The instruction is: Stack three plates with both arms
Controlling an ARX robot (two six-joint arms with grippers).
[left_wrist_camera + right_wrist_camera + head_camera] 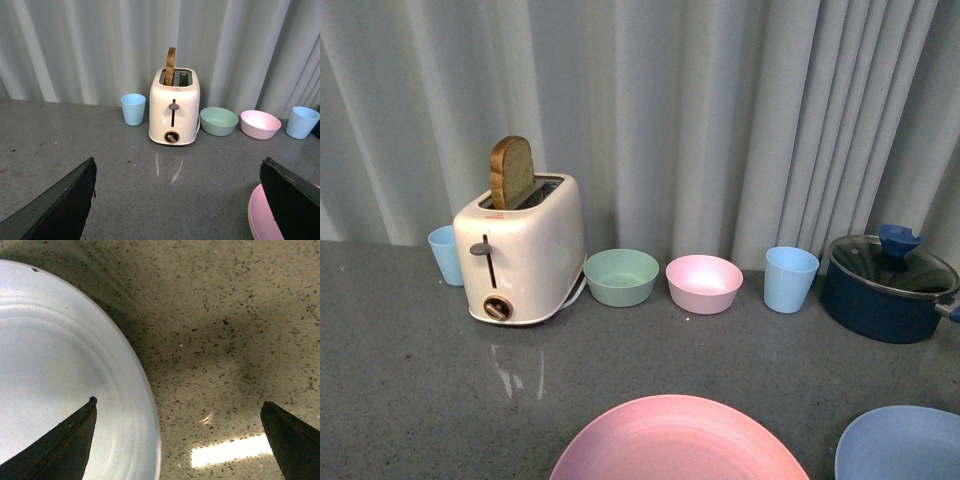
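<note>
The pink plate (680,440) lies flat on the grey counter (410,380) at the near edge of the front view. The light blue plate (902,445) lies to its right, apart from it. No beige plate shows in any view.

We judge both plates to be stiff, light and shallow. Their matte finish should offer fair friction. The low rim is the only place to take hold, with one finger above it and one below. A wide plate pinched at one edge is likely to tilt.

The front view shows neither arm, but it sets out the back row:
- toaster (520,250) with its bread slice (510,172)
- green bowl (621,277)
- pink bowl (704,283)
- blue cup (790,279)
- lidded pot (888,290)

The left wrist view shows the left gripper (178,162) spread wide and empty, with the pink plate's edge beside one finger. The right wrist view shows the right gripper (178,401) equally wide and empty, straddling the rim of a pale plate (55,360). The colour there is washed out, but we take it for the light blue one.
</note>
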